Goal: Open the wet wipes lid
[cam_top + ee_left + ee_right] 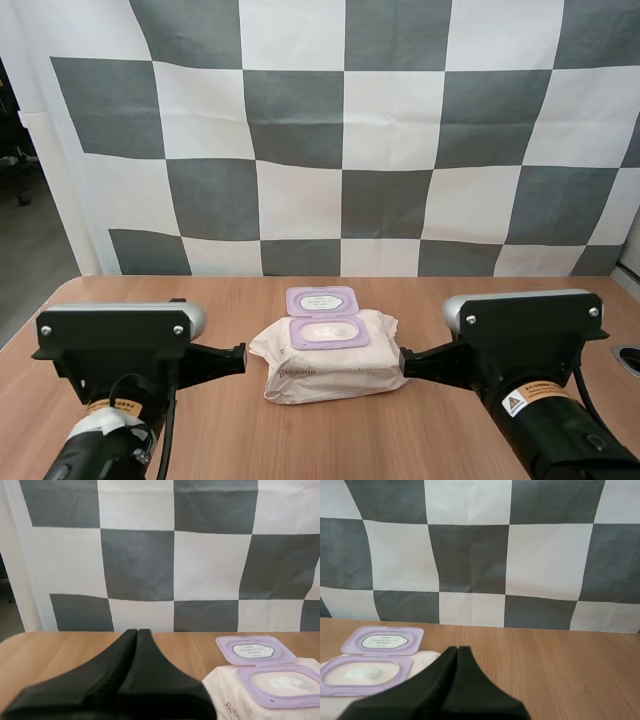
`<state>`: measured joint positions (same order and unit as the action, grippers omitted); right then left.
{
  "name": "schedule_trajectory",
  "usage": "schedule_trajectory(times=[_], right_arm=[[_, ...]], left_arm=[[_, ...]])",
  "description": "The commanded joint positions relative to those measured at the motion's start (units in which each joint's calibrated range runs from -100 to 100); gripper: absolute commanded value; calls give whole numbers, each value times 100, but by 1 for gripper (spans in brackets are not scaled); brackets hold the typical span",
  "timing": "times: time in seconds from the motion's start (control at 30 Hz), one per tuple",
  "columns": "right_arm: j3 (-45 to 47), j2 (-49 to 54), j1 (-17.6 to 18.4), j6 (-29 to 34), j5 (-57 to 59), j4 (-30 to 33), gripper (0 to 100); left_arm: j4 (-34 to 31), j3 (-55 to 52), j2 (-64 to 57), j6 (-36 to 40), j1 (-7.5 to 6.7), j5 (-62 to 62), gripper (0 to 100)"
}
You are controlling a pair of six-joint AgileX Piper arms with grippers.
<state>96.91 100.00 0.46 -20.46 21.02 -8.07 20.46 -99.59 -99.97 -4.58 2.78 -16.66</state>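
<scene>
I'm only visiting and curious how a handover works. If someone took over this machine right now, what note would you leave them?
The left hand is shut on nothing and sits just left of the pack.
The right hand is shut on nothing and sits just right of the pack.
The wet wipes pack lies mid-table, between the two hands.
The lid is flipped right back behind the purple opening, and white wipe shows inside.
Done: the lid is open.
Left: nothing that I can see, and neither hand is touching the lid.
</scene>
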Motion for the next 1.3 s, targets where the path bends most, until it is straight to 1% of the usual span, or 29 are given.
schedule_trajectory(times=[0.0, 0.2, 0.33, 0.47, 0.53, 0.57, 0.67, 0.73, 0.77, 0.83, 0.9, 1.0, 1.1, 1.17, 1.27], right_arm=[[280, 0, -23, 12, -123, 3, 0], [309, 0, -66, 35, 84, -9, 0], [309, 0, -102, 35, 311, -9, 0], [309, 0, -140, 35, 656, -9, 0], [309, 0, -213, 35, 728, -9, 0], [309, 0, -253, 35, 745, -9, 0], [309, 0, -370, 63, 745, -9, 0], [309, 0, -420, 73, 793, -9, 0], [309, 0, -439, 73, 877, -9, 0], [309, 0, -440, 73, 1120, -9, 0], [309, 0, -440, 73, 1120, -9, 0], [309, 0, -440, 73, 1120, -9, 0], [309, 0, -440, 73, 1120, -9, 0], [309, 0, -440, 73, 1120, -9, 0], [309, 0, -440, 73, 1120, -9, 0]], left_arm=[[15, -41, -3, 76, -3, -68, 0], [15, -41, -3, 84, -3, -705, 0], [15, -41, -3, 375, -3, -1230, 0], [5, -41, -3, 410, -19, -1271, 0], [5, -41, -3, 423, -98, -1334, 0], [5, -41, -3, 423, -166, -1369, 0], [-69, -41, -3, 409, -303, -1431, 0], [-136, -41, -3, 421, -371, -1467, 0], [-182, -41, -3, 473, -371, -1467, 0], [-426, -41, -3, 694, -371, -1467, 0], [-742, -41, -3, 929, -371, -1489, 0], [-1289, -41, -3, 1406, -314, -1489, 0], [-2046, -41, -3, 2150, -253, -1470, 0], [-2427, -41, -3, 2513, -206, -1470, 0], [-2499, -41, -3, 2618, -167, -1470, 0]])
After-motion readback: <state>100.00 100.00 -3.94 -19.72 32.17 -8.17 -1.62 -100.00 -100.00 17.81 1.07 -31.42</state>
